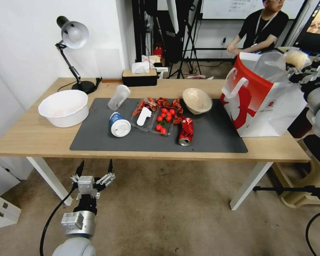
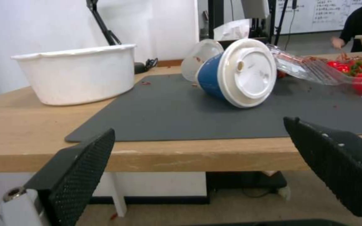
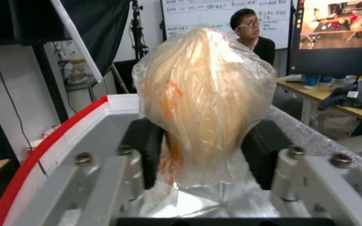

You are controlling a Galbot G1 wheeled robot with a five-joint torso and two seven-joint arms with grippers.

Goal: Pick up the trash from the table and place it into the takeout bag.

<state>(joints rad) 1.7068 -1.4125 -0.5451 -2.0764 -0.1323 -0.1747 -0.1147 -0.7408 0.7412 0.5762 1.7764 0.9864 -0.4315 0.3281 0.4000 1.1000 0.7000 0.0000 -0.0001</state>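
My right gripper (image 1: 292, 67) is opening around the clear-wrapped bun (image 1: 295, 58), releasing it over the open top of the red-and-white takeout bag (image 1: 259, 103) at the table's right end. In the right wrist view the bun (image 3: 206, 100) sits between the pads, with the bag's red rim (image 3: 51, 141) and silver lining below. On the dark mat (image 1: 216, 138) lie a crushed red can (image 1: 185, 131), a blue-white lidded cup (image 1: 119, 125), a clear cup (image 1: 119, 96) and a beige bowl (image 1: 197, 100). My left gripper (image 1: 95, 172) is open in front of the table's front edge, facing the lidded cup (image 2: 231, 73).
A large white plastic bowl (image 1: 64, 107) stands at the left of the table (image 1: 24, 138). A clear tray of cherry tomatoes (image 1: 165, 121) and red scraps lie mid-mat. A desk lamp (image 1: 72, 35) and a tissue box (image 1: 139, 76) stand along the back edge.
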